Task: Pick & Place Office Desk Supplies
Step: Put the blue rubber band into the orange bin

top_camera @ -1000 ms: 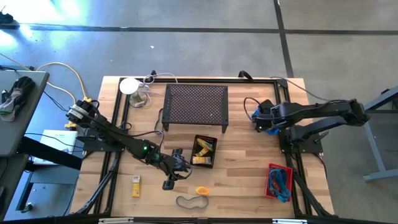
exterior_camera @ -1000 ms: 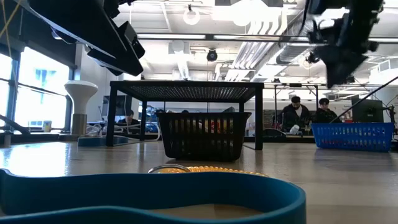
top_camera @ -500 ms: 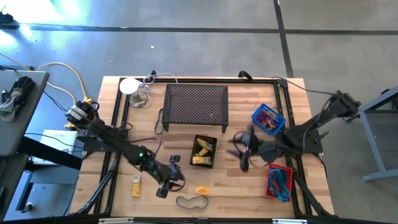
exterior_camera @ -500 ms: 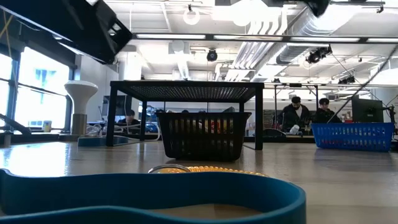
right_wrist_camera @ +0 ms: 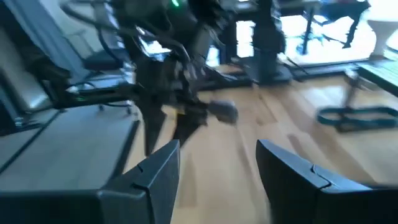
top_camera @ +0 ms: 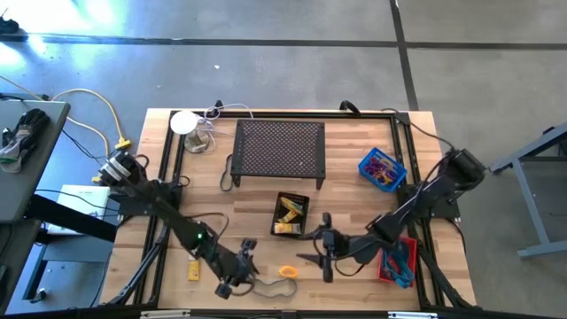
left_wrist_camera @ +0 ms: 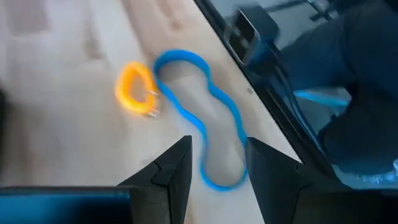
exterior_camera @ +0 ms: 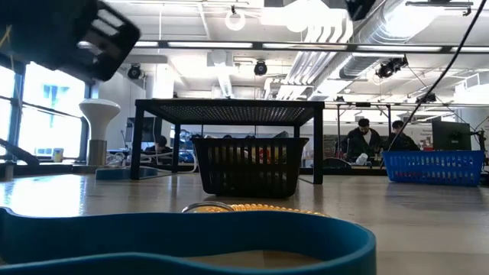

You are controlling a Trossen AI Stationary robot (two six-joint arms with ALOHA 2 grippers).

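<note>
Near the wooden counter's front edge | left pincer released above blue rubber-band loop, loop partly hidden | right pincer released, surroundings blurred

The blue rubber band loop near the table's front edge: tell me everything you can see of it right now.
The blue rubber band loop is a thin flat band, rubbery looking, lying slack on the wooden table in a wavy, pinched oval. It is unstretched and ungripped. One end lies right beside the orange ring; contact between them cannot be told. The left gripper, open, hovers directly over its other end. It sits close to the table's front edge.
</note>
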